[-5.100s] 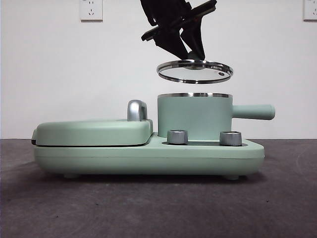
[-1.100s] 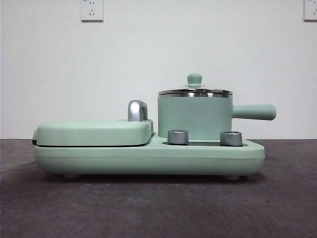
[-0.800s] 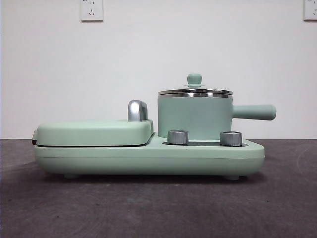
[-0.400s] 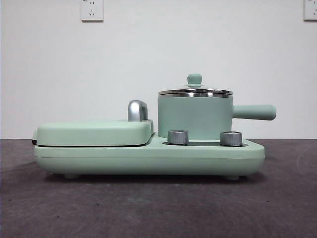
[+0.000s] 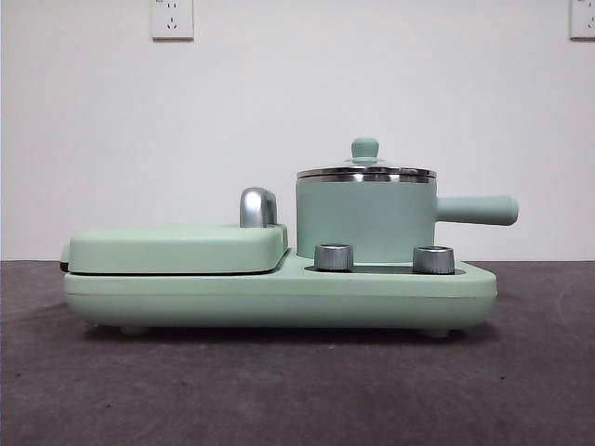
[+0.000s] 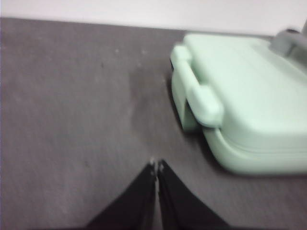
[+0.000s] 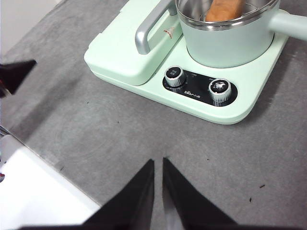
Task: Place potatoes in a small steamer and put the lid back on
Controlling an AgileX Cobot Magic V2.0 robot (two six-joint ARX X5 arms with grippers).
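Note:
The small steamer (image 5: 365, 218) stands on the right half of the mint green cooker base (image 5: 279, 293), its straight handle (image 5: 479, 210) pointing right. The lid (image 5: 365, 171) sits flat on its steel rim, knob (image 5: 364, 149) upright. In the right wrist view the potato (image 7: 223, 9) shows orange-brown inside the steamer (image 7: 225, 40). My right gripper (image 7: 158, 163) hangs shut over the grey table in front of the cooker, holding nothing. My left gripper (image 6: 156, 165) is shut and empty above the table, off the cooker's griddle end (image 6: 196, 96). Neither arm shows in the front view.
The flat griddle cover (image 5: 177, 246) with its chrome handle (image 5: 257, 206) fills the cooker's left half. Two steel knobs (image 5: 334, 256) (image 5: 432, 258) stand at the front below the pot. A white surface (image 7: 38, 191) borders the table's edge near my right arm.
About five seconds ago a gripper held the lid above the open steamer; now the lid rests on it and the arm is gone from the front view. Nothing in the front view moved in the last second.

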